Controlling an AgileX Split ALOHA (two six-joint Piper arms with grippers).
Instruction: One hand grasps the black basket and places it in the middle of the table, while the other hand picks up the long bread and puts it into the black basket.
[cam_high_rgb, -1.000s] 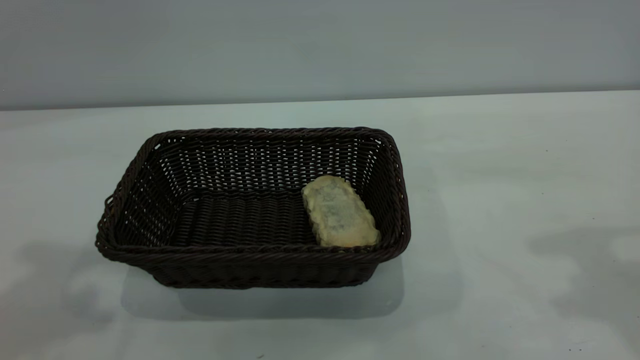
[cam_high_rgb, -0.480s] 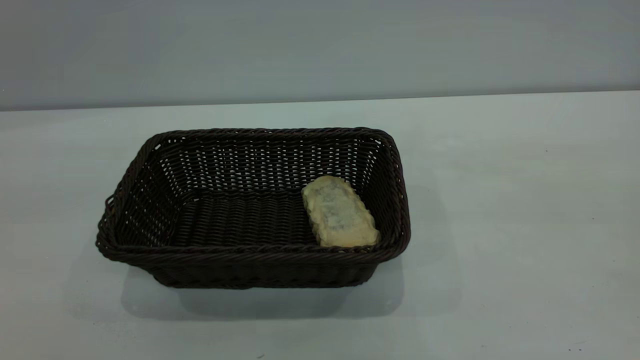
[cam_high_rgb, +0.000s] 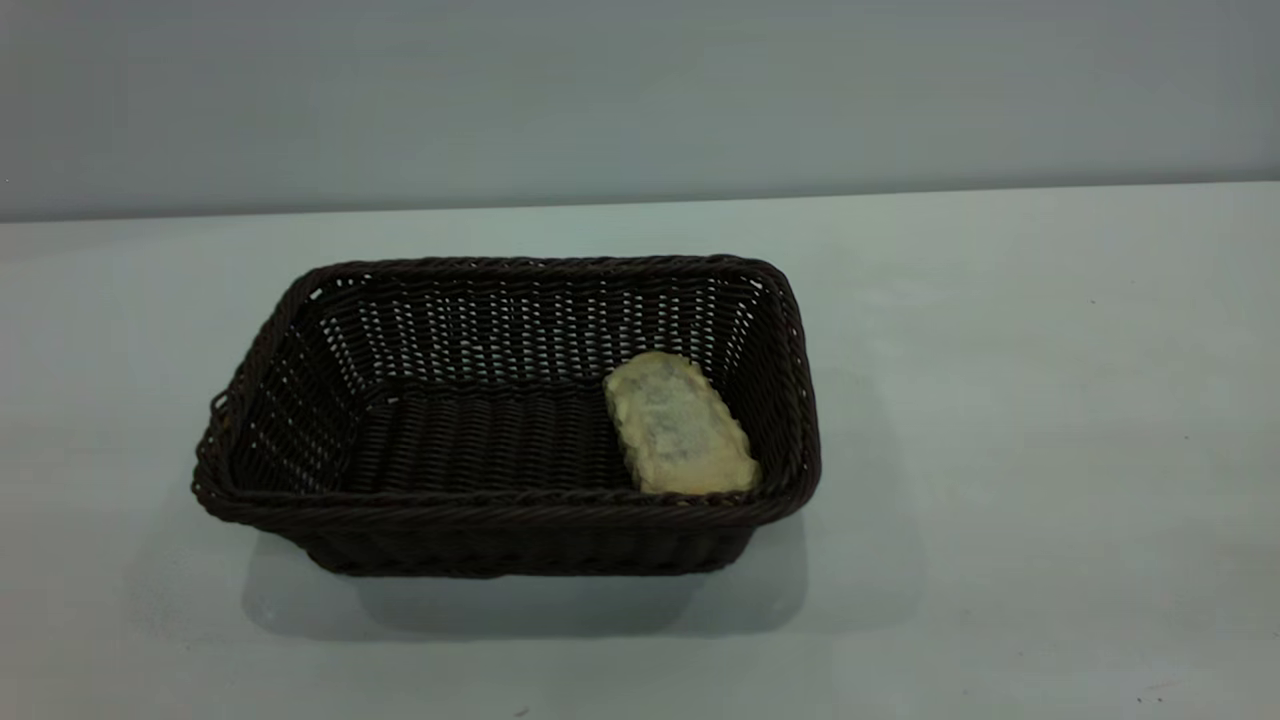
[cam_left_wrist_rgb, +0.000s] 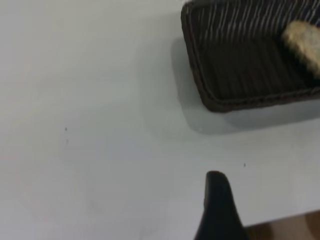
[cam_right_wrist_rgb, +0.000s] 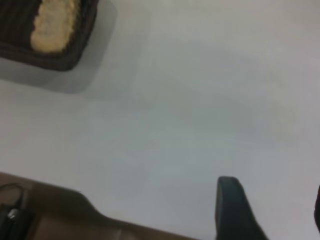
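The black basket (cam_high_rgb: 505, 420) is seen unmoved on the table (cam_high_rgb: 1000, 400), left of centre, with the long bread (cam_high_rgb: 678, 424) lying underside-up at its right end. Only shadows have faded. The left gripper is open, the right part open.

Both wrist views crop the black basket (cam_left_wrist_rgb: 235, 95) and long bread (cam_right_wrist_rgb: 52, 25) at frame edges. Each gripper shows only one blurred fingertip (cam_left_wrist_rgb: 217, 200) at bottom; the left is open, the right part open.
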